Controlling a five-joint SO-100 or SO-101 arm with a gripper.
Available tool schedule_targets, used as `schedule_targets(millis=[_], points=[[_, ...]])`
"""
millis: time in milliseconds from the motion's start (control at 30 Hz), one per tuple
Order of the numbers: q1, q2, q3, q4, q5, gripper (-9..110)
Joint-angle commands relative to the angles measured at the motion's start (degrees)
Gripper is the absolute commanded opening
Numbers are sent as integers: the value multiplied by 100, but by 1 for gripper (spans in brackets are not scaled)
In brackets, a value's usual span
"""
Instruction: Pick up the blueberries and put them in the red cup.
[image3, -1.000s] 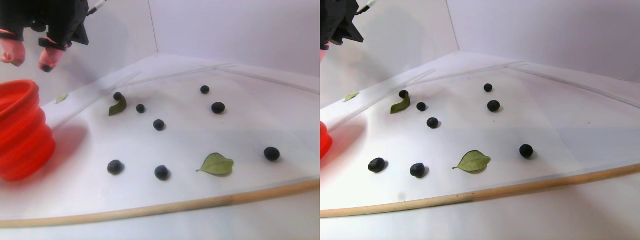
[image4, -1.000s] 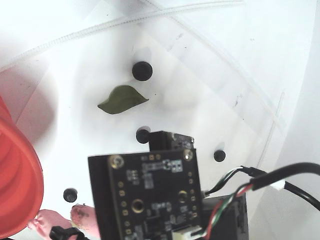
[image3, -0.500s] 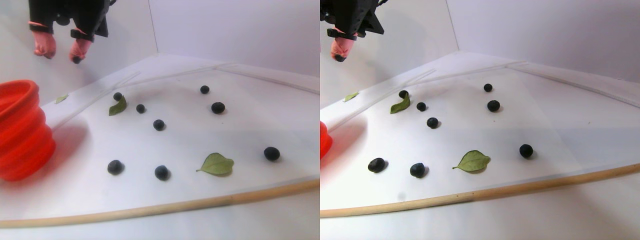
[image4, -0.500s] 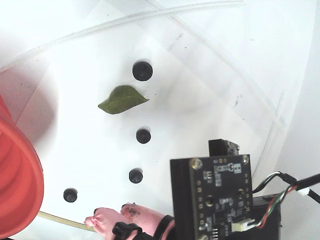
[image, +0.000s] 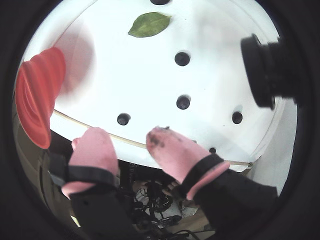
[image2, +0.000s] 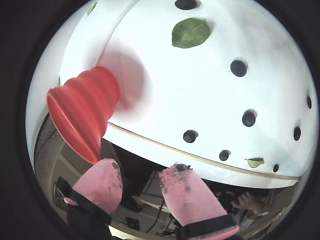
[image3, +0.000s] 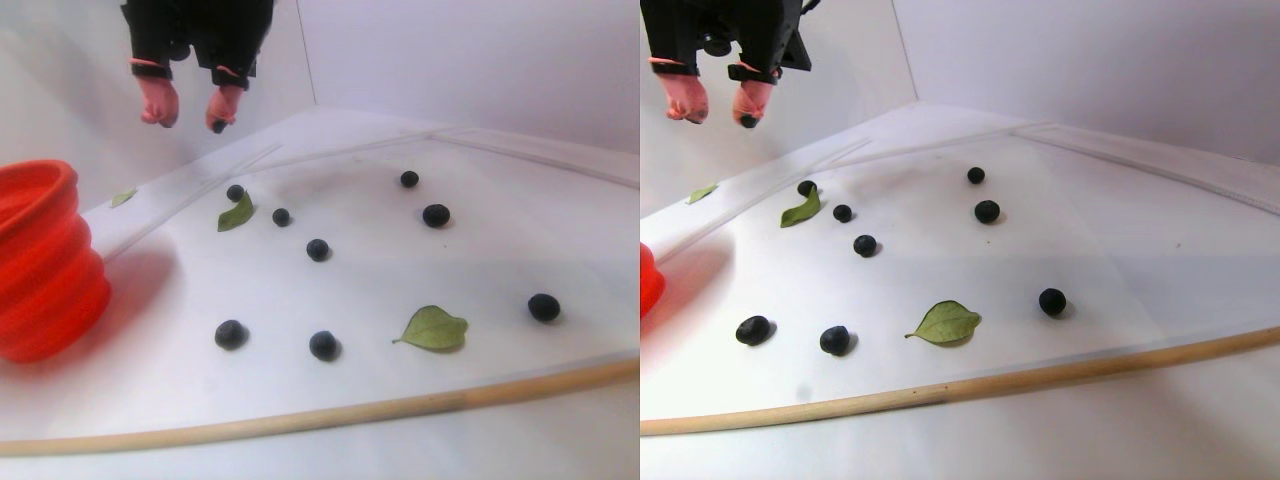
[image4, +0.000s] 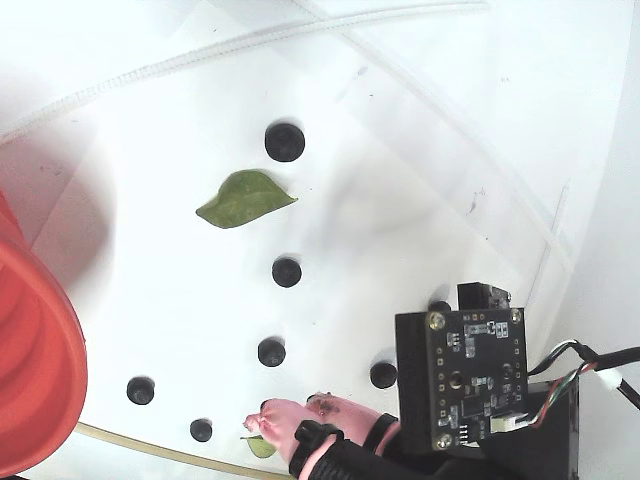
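Heads up, your gripper (image3: 189, 118) has slid away from over the cup (image3: 45, 270) in the last second. It was hanging right above the rim and now it's up in the air near the back of the board (image3: 300, 400), roughly over the far-left berry (image3: 235, 192) that sits touching a leaf (image3: 236, 213). The pink fingers (image: 165, 147) are spread apart with nothing between them. The dark smudge on one tip looks like juice stain to me, not a berry. So I'd read this as one drop finished and you heading out for the next pick, though I can't see inside the cup to confirm anything landed. The blueberries (image3: 318, 249) left on the board number eight in the stereo pair view: three in a diagonal line by that leaf, two further right at the back, one alone on the right, and two near the front edge close to a second leaf (image3: 432, 328). None of them have shifted. The cup is still at the far left of the board, upright, well apart from every berry. If you go for the back-left one, watch that leaf so you don't pinch it too.
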Motion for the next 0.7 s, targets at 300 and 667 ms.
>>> schedule_targets(millis=[300,667], points=[[422,316,149,-352,-492,14],[642,-44,343,-1151,-1011,15]])
